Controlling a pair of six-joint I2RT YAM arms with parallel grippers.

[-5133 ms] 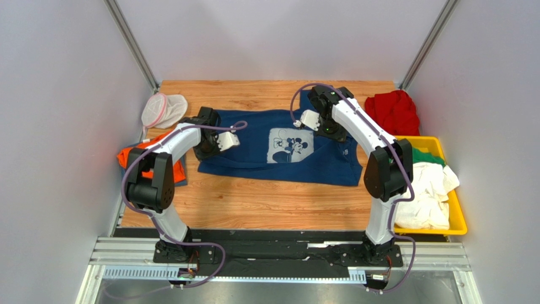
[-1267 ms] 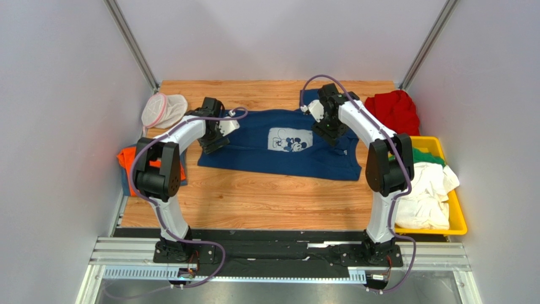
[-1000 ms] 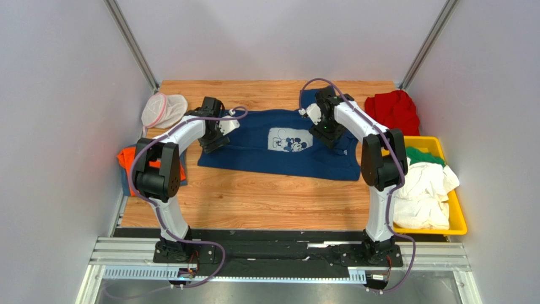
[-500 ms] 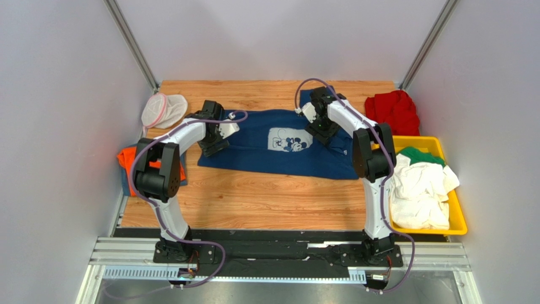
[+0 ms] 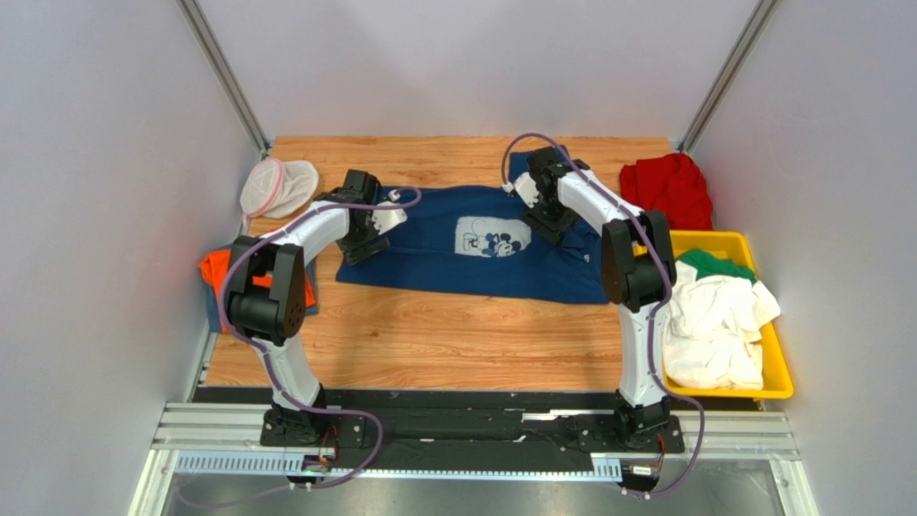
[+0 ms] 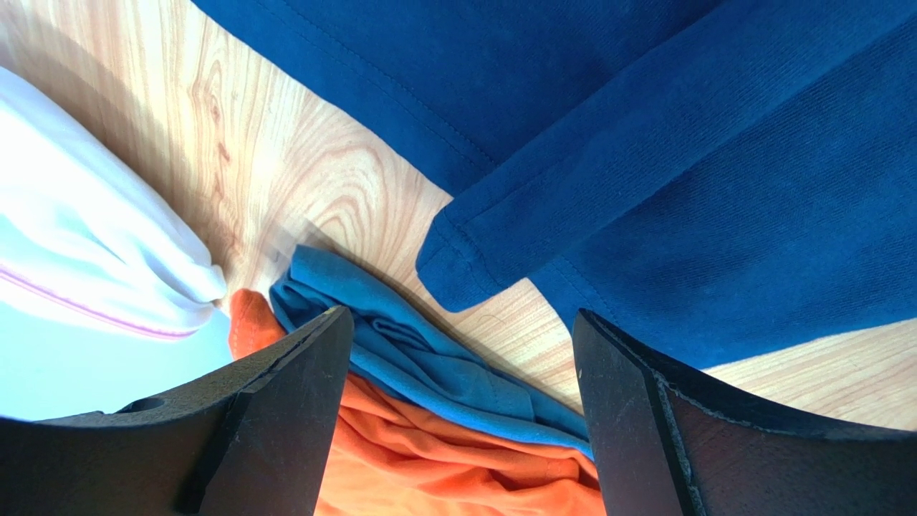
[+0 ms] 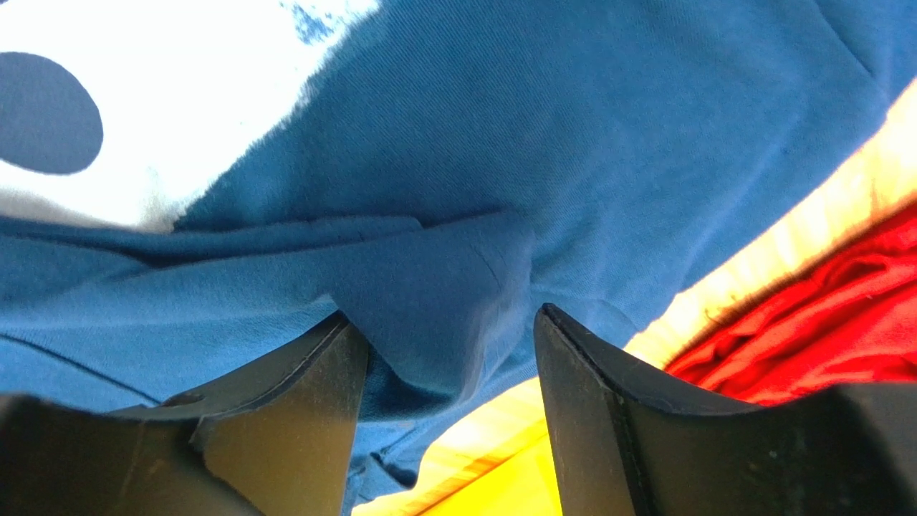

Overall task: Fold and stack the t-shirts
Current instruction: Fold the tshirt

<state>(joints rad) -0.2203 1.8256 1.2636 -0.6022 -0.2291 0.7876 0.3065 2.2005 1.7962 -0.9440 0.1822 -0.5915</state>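
Top external view: navy t-shirt (image 5: 474, 263) spread flat, print upward, at mid-tabletop (image 5: 452, 344). Left tool (image 6: 461, 317) stands wide and empty over the hem on the robot's left, near the orange t-shirt (image 6: 431, 473). Right tool (image 7: 441, 323) stands parted at the opposite shoulder, with a raised fold of navy cloth between its fingers. The red t-shirt (image 7: 818, 312) lies beside it.

The navy t-shirt (image 5: 474, 263) has a pale Mickey print (image 5: 492, 237); red t-shirt (image 5: 669, 188), orange t-shirt (image 6: 452, 478), yellow bin (image 5: 784, 376).
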